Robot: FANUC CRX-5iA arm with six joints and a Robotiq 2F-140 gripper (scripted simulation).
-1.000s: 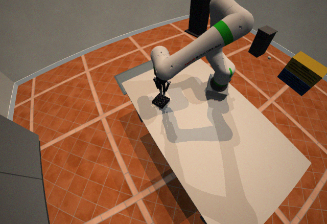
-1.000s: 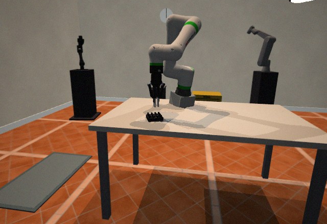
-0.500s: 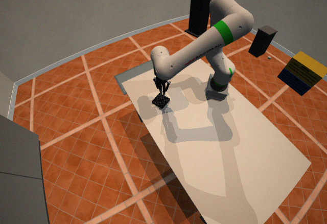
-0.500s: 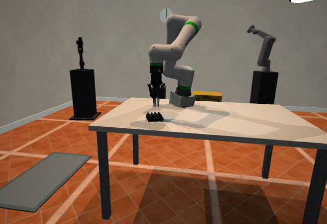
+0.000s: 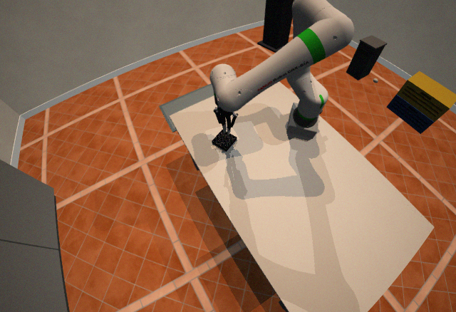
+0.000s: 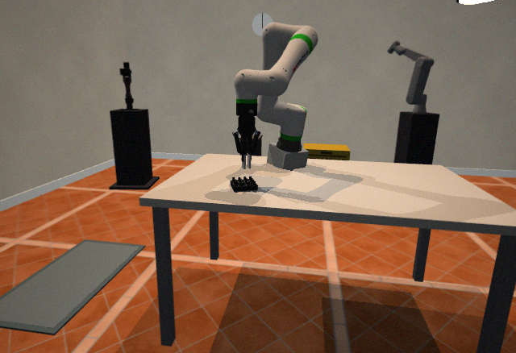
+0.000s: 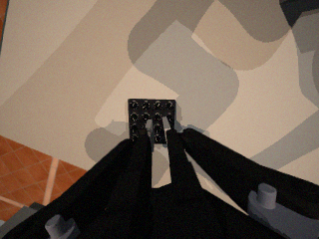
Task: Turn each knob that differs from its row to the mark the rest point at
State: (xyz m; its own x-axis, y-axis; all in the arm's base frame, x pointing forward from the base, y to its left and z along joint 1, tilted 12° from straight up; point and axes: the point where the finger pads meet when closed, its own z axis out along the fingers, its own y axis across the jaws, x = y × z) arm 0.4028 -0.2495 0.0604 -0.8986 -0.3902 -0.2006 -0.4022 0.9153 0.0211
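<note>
The knob box (image 5: 226,143) (image 6: 243,184) (image 7: 159,106) is a small black square block with rows of little knobs. It stands flat on the table (image 5: 331,209) (image 6: 375,191) (image 7: 60,75) near its far left corner. The knob lines and names are too small to read. My gripper (image 5: 225,131) (image 6: 246,167) (image 7: 158,125) points straight down and hovers a short way above the box, clear of the knobs. Its fingers are nearly together with only a narrow gap, and nothing is between them. In the wrist view the fingertips cover the near rows of knobs.
The arm's base (image 5: 303,120) (image 6: 287,157) stands on the table behind and to the right of the box. The table's edge (image 7: 30,134) runs close by the box. Black pedestals (image 6: 131,145) (image 6: 416,136) and a yellow crate (image 5: 423,100) stand on the floor.
</note>
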